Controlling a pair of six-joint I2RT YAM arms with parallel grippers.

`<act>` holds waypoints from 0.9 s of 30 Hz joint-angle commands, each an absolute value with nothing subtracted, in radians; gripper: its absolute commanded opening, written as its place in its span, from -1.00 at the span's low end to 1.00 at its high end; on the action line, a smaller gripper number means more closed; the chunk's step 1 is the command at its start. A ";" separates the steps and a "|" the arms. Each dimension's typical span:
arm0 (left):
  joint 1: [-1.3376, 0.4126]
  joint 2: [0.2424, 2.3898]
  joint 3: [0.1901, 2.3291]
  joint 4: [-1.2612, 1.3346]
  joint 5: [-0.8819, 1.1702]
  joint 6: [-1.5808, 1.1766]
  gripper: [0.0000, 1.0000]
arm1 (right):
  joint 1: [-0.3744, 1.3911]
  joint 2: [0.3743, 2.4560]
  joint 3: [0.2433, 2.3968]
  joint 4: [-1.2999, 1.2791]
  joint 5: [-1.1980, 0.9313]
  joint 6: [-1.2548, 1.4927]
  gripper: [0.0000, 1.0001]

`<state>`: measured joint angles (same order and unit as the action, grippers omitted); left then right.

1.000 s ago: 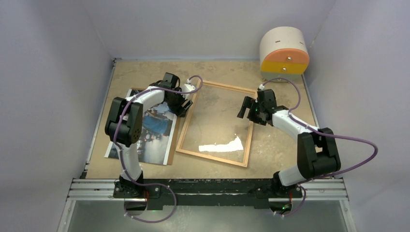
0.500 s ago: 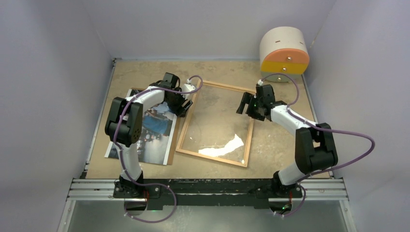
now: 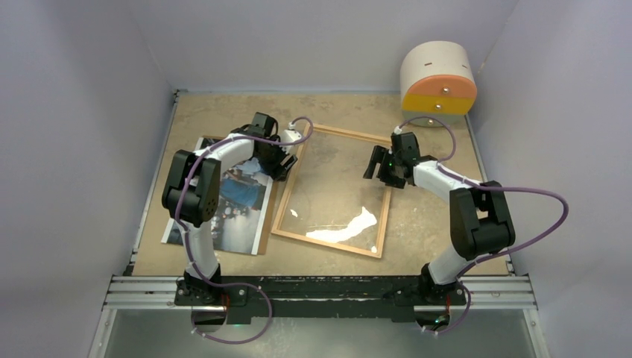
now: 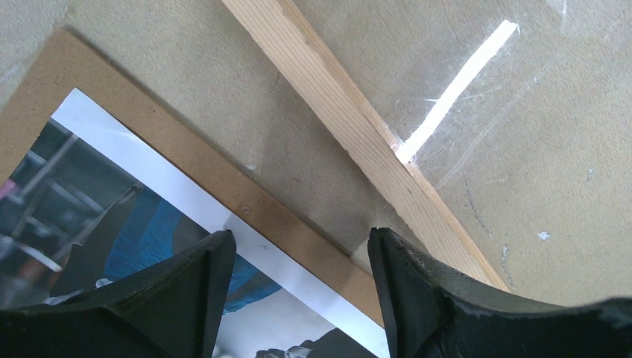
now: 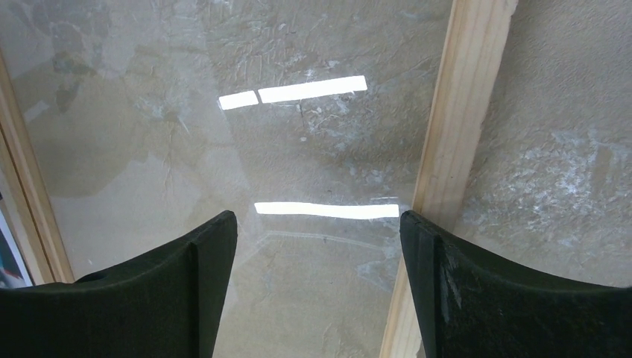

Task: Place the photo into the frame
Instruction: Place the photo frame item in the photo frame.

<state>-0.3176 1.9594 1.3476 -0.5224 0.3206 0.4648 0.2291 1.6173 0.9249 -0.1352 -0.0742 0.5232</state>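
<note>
- The 2 arms are bolted at the 6 o'clock edge of the table (image 3: 223, 112). Each rises to a bent elbow and reaches away from its base.
- The photo (image 3: 242, 212) lies face up on the table's 9 o'clock half, outside the frame. It is a glossy print in blue and dark tones with a white border.
- It rests on a brown backing panel (image 4: 209, 175), whose edge shows beyond the white border on the 3 o'clock side.
- The frame (image 3: 326, 245) lies flat at mid-table, just beside the panel. It is thin light wood around a clear pane; the table shows through, and white glare (image 3: 343, 227) sits near the 6 o'clock rail.
- The left forearm crosses over the photo toward 1 o'clock. The left gripper (image 4: 298, 235) points down over the panel's 3 o'clock edge, jaws released with nothing between them.
- The right forearm reaches toward 10 o'clock. The right gripper (image 5: 317, 220) hangs over the frame's 3 o'clock rail, one finger above the pane and the other above the wood. Its jaws are spread and grasp nothing; whether they touch the frame, I cannot tell.
- A white drum with orange and yellow bands (image 3: 438, 77) stands at 1 o'clock, in the far corner.
</note>
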 commanded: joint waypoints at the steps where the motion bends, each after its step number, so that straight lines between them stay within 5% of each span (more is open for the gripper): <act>1: -0.352 1.950 1.316 -0.556 0.366 0.453 0.39 | 0.216 1.628 0.973 -0.169 -0.067 0.510 0.64; 17: -0.414 1.917 1.332 -0.568 0.338 0.448 0.40 | 0.215 1.531 1.067 -0.189 -0.092 0.521 0.66; 27: -0.196 1.830 1.575 -0.732 0.370 0.470 0.73 | 0.530 1.684 1.348 -0.167 -0.089 0.648 0.65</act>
<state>-0.2974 1.9434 1.4498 -0.6556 0.3305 0.4637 0.4099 1.6020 1.2175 -0.1886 -0.0895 0.5816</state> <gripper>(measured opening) 0.831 0.829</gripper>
